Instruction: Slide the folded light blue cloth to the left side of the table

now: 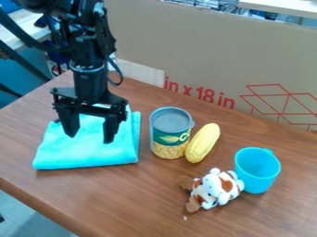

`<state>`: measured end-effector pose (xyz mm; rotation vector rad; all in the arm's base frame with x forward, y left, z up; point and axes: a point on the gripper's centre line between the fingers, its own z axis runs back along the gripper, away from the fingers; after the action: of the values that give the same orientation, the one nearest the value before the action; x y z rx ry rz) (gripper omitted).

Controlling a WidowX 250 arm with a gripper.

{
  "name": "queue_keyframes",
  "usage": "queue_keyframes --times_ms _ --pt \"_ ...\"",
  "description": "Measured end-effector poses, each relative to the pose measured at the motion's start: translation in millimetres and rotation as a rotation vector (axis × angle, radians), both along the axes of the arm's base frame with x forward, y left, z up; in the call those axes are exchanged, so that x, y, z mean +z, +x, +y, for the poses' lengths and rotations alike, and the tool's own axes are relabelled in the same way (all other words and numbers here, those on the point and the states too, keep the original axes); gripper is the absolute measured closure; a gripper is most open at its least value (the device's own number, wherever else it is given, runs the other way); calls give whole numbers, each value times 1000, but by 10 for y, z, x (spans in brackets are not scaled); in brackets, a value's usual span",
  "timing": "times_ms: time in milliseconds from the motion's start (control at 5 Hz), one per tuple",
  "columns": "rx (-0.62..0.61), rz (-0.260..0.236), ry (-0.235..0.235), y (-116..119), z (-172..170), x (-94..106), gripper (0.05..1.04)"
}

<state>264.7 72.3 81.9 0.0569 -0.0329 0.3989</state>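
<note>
Turquoise cloth (86,152), yellow corn (203,143), brown-and-white plush toy (217,187), blue cup (257,174)

A wooden table (117,199) holds a cloth (86,155), can (168,139), corn (203,143), plush (218,188), cup (257,172).

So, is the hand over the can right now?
No, the hand hangs over the folded blue cloth, beside the can.

Looks down at slant from above near side of desk (123,199), fixed in place. Faces cardboard panel (186,46) along far side, with arm (90,60) entering from upper left. Sits high enough to see into cup (255,178) at right, close enough to cut off arm's upper part. Takes in desk's near edge slantwise at lower left, floor (31,210) below it, and background clutter (267,15) over panel's top.
</note>
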Motion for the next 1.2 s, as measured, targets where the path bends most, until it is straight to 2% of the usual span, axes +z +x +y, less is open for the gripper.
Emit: queue_keyframes --times_ms 200,400,600,1000,1200 --pt "90 -27 -39 105 29 -183 82" --pt "96 -10 -47 265 75 -298 82" --pt "66 23 -69 321 159 -453 82" --pt "12 75 -73 270 241 -532 82" --pt "-19 104 -68 123 336 -562 82"
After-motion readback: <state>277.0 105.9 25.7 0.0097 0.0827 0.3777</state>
